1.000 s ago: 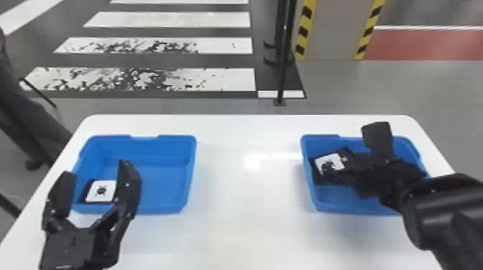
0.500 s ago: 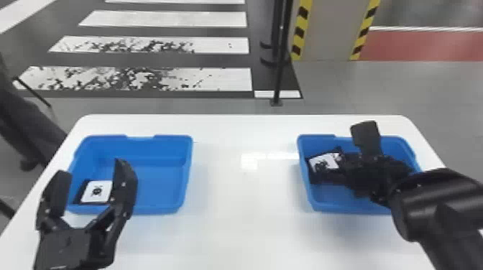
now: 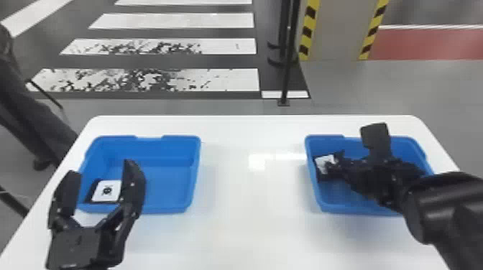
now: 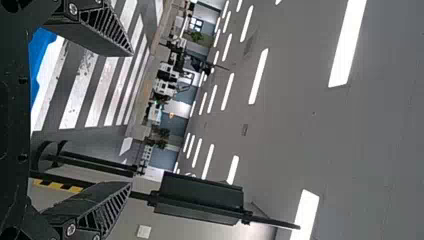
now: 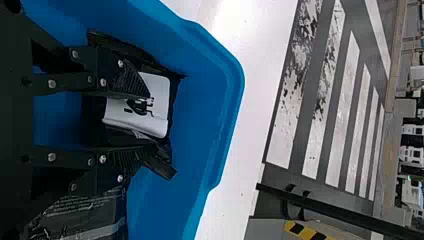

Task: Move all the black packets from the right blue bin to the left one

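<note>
Sitting near the right bin's edge (image 3: 354, 209), right fingers (image 3: 346, 170) grip a black packet (image 5: 161, 92); left fingers (image 3: 133, 183) gape open.

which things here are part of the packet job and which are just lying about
Part of it:
left blue plastic bin
white-labelled black packet in it
right blue plastic bin
black packets in it
black left gripper
black right gripper

Just around:
slim black pole
grey pillar with yellow-black edges
white floor stripes

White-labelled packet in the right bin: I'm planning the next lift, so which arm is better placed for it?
Right, I'd judge: the right gripper is already down in the right blue bin, at that packet. The left gripper is open across the table, by the left bin.
</note>
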Available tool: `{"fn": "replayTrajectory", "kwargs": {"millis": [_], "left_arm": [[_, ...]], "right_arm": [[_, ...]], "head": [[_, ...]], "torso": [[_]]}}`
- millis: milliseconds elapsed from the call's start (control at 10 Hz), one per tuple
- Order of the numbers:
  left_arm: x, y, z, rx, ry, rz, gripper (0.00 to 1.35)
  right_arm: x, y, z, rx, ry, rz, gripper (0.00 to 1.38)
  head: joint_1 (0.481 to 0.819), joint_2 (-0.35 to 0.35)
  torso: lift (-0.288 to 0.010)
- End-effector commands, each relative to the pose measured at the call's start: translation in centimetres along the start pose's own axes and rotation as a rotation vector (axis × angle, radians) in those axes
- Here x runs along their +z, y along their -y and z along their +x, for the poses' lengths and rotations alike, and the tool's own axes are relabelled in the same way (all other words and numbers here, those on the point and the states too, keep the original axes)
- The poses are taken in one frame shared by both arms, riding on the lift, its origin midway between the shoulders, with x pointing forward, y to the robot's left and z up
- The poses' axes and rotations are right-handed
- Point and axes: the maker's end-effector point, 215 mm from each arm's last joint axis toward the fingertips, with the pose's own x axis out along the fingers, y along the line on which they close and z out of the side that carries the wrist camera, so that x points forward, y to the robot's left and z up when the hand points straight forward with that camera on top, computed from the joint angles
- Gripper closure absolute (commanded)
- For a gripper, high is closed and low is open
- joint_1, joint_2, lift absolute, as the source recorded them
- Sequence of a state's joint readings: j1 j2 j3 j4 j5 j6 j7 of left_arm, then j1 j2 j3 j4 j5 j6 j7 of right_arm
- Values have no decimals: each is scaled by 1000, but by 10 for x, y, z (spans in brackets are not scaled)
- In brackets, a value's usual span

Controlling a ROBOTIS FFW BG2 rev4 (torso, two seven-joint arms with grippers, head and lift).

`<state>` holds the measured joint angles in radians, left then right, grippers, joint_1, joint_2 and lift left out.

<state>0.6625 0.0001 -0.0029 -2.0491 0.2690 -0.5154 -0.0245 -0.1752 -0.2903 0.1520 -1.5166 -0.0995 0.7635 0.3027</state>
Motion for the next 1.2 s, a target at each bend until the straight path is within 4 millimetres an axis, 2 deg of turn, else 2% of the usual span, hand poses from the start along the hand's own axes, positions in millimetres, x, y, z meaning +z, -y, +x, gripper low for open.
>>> {"fn": "replayTrajectory", "kwargs": {"millis": [0,200,600,900,1100], "left_arm": [[-2,-1,-1,0,-3,3,111],[0,0,0,0,2,2,111],[6,-2,-1,4,20,6,113],[8,0,0,0,29,6,111],[9,3,1,-6,35,5,111]], "right_arm": [[-1,3,-5,0,13,28,1171],[0,17,-25,-38,54,64,1184],[24,69,-107,-169,215,122,1184],[62,59,-120,-103,343,175,1184],[84,39,-120,-16,420,237,1184]], "head": [[695,27],[695,22],[695,-39],[695,-66],[695,-51]], "torso": [[-140],[-140],[-140],[-140],[-140]]}}
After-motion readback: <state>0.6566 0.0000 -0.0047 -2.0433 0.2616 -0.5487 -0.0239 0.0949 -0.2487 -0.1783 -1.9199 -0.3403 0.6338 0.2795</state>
